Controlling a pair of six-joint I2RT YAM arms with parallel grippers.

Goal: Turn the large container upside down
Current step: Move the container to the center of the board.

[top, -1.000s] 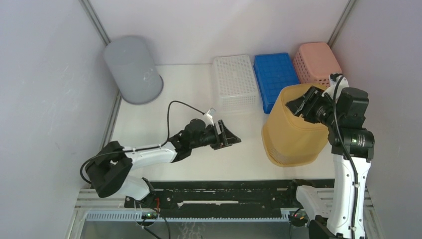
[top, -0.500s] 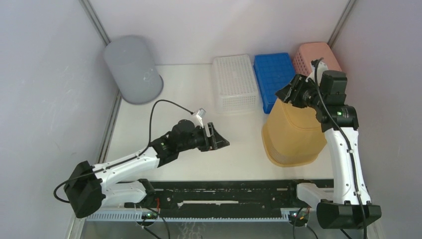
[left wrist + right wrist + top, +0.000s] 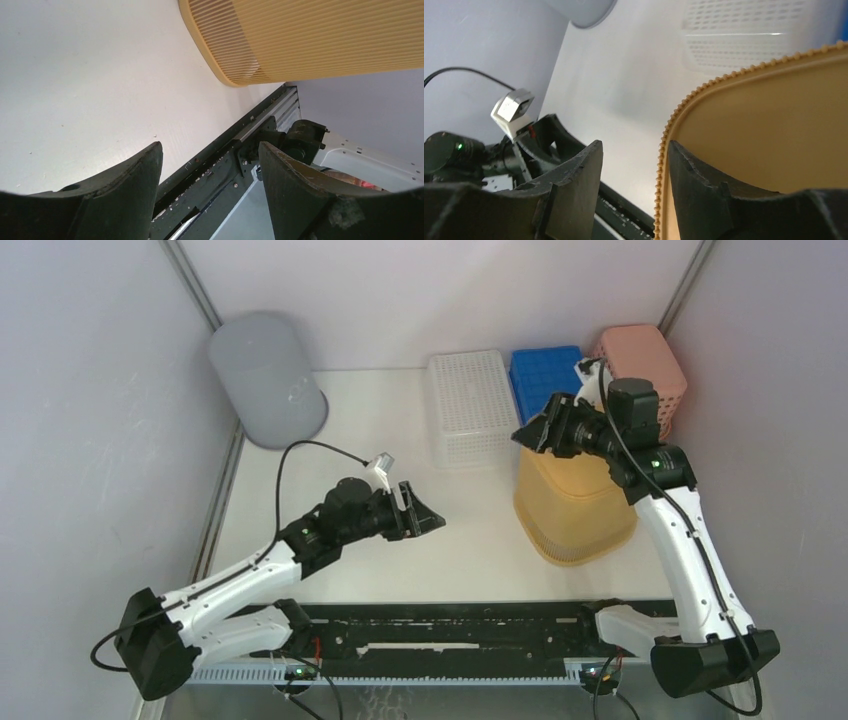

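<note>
Large container (image 3: 575,515), yellow and ribbed, is sitting at about 4 o'clock on the table (image 3: 330,440). Its wider, lipped end is appearing to rest on the surface and its narrower end is facing up. On that showing the inversion is looking essentially done. What is left, in my judgement, is confirming that the rim is lying flat and backing the arm off. Its inside is not showing, so its contents cannot be verified.

Sweeping left to right:

- The grey bin (image 3: 268,375) is standing at 10 o'clock, with nothing showing in it.
- The left gripper (image 3: 428,512) is hovering near the table's centre. Its jaws are spread wide and holding nothing, and it is pointing toward the large container but is well apart from it.
- The white perforated basket (image 3: 472,405) is lying at 12 o'clock, with no contents showing.
- The blue crate (image 3: 540,375) is lying just beside it at 1 o'clock, likewise with nothing showing.
- The right gripper (image 3: 528,432) is sitting over the large container's upper far-left edge. Its jaws are standing partway open with that ribbed edge showing in the gap. Bare table is showing beside that edge, so it is not clamping anything.
- The pink basket (image 3: 655,360) is sitting at 2 o'clock, partly hidden by the right arm, and its contents cannot be told.
</note>
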